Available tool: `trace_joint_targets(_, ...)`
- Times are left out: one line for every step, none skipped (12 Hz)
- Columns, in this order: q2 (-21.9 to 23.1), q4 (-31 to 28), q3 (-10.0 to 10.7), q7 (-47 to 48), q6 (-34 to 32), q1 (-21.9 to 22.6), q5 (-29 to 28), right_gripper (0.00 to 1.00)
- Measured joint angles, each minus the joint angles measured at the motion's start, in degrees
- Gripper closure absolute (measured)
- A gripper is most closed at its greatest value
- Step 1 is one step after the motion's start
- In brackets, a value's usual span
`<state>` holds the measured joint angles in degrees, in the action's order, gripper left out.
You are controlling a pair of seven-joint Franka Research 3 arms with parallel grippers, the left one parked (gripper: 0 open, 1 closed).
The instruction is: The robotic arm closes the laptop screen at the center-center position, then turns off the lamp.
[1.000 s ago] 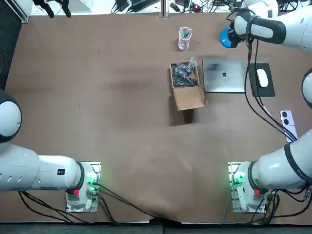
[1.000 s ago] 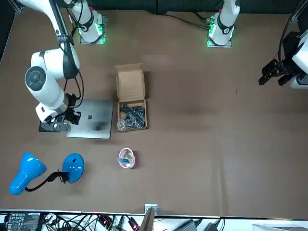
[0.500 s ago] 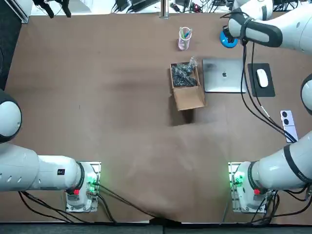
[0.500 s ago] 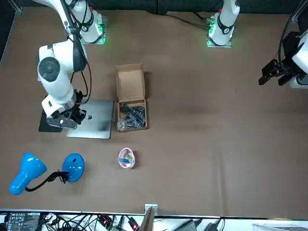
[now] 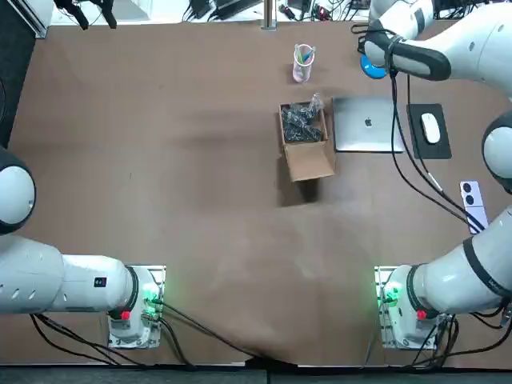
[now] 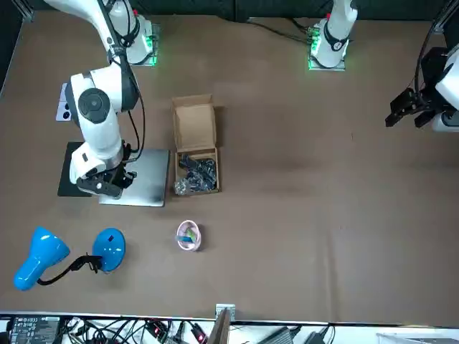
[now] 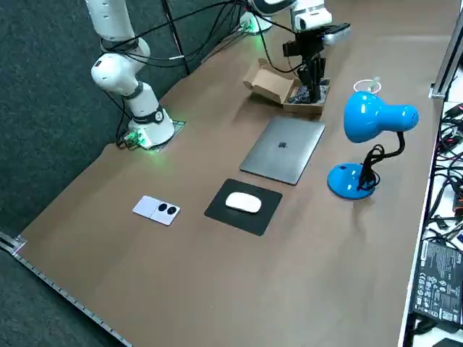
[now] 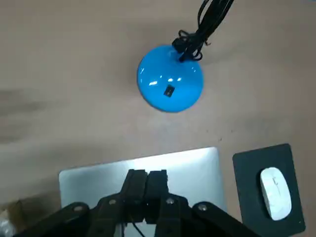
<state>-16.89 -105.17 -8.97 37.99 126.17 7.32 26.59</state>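
Note:
The silver laptop [image 5: 368, 124] [image 6: 136, 186] [image 7: 282, 150] [image 8: 148, 165] lies flat with its lid shut. The blue lamp stands just beyond it, with its round base [image 8: 170, 85] [image 6: 109, 246] [image 7: 351, 181] on the table and its head [image 6: 39, 258] [image 7: 376, 116] raised on a bent neck. My right gripper [image 8: 147, 178] [image 6: 106, 188] [image 7: 315, 79] is shut and empty. It hangs over the laptop's far edge, a short way from the lamp base. In the top view the wrist hides the fingers.
An open cardboard box [image 5: 304, 136] [image 6: 195, 154] [image 7: 286, 83] of dark parts sits beside the laptop. A pink cup [image 5: 302, 64] [image 6: 188, 235] stands near the far edge. A white mouse [image 5: 430, 128] [image 7: 244, 204] [image 8: 274, 190] rests on a black pad, and a small white device [image 5: 472, 196] [image 7: 158, 210] lies nearer the robot.
My right arm has swung from above the mouse pad side across to the laptop's far edge, closer to the lamp base. The laptop and lamp have not moved.

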Motion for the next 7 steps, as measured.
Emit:
trace_joint_targets(-0.8, 0.8, 0.0, 1.3, 0.0, 0.1, 1.3, 0.98)
trace_joint_targets(-1.5, 1.4, 0.0, 3.1, 0.0, 0.1, 2.7, 0.98)
trace_joint_targets(-2.3, 1.9, 0.0, 5.2, 0.0, 0.2, 4.7, 0.98)
trace_joint_targets(-3.0, 2.1, 0.0, 7.7, 0.0, 0.3, 7.1, 0.98)
trace_joint_targets(-3.8, 2.2, 0.0, 10.8, 0.1, 0.5, 9.7, 0.98)
trace_joint_targets(-5.5, 2.2, 0.0, 18.1, 1.1, 0.7, 14.4, 0.98)
trace_joint_targets(-6.3, 2.2, 0.0, 21.3, 1.7, 0.7, 16.1, 0.98)
